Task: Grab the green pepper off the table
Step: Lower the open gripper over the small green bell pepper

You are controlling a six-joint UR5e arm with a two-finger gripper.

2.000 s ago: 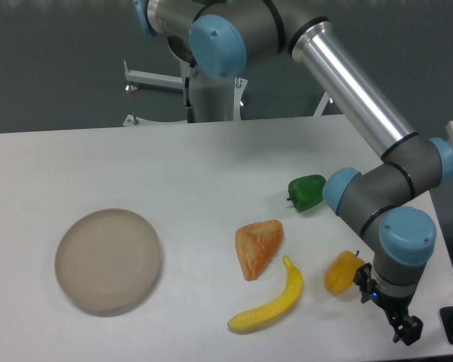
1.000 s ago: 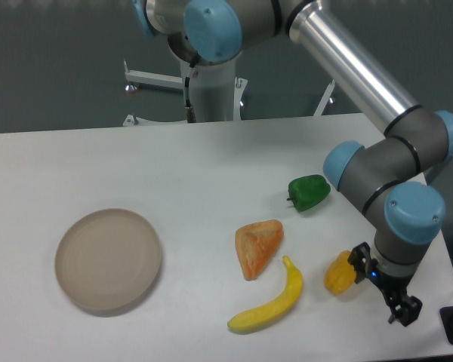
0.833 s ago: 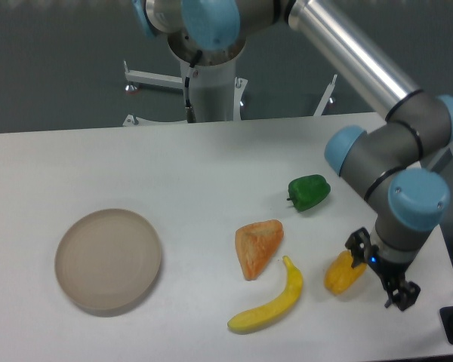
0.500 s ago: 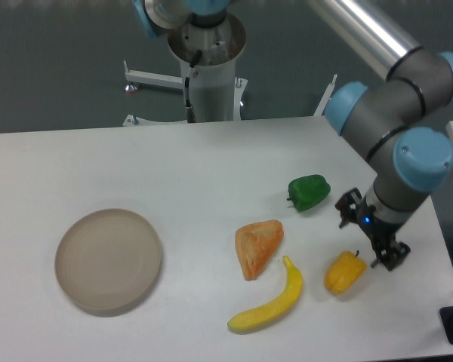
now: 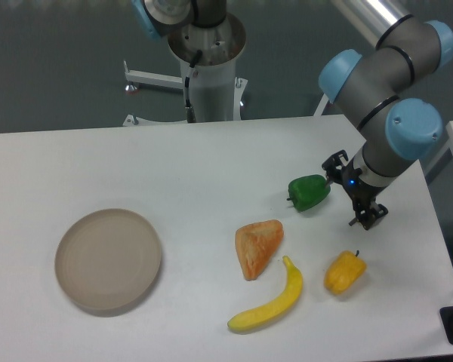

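One target concerns us, the green pepper (image 5: 309, 191), and we judge ourselves to be in the approach step: the gripper (image 5: 355, 193) hangs just to the right of the pepper, well above the table (image 5: 211, 166), with nothing between its fingers. One dark finger shows close beside the pepper's right flank and the other farther off toward the near edge, so the jaws appear spread apart, with the pepper outside the gap and not inside it. We cannot tell whether the nearer finger actually touches the pepper.

By our reckoning, the next move calls for a short shift leftward to straddle the pepper, a long lowering, then closing and lifting. The lumpy, shiny skin may slip, so a grip across the widest part of the body seems wise to us.

Taking the pepper as our landmark: it lies on its side on the white surface, glossy dark green, with its short stem pointing left. An orange-yellow pepper (image 5: 344, 272) sits below and slightly right of it, well apart; a bread wedge (image 5: 257, 246) and banana (image 5: 270, 302) lie below-left; a round plate (image 5: 108, 260) is far left.
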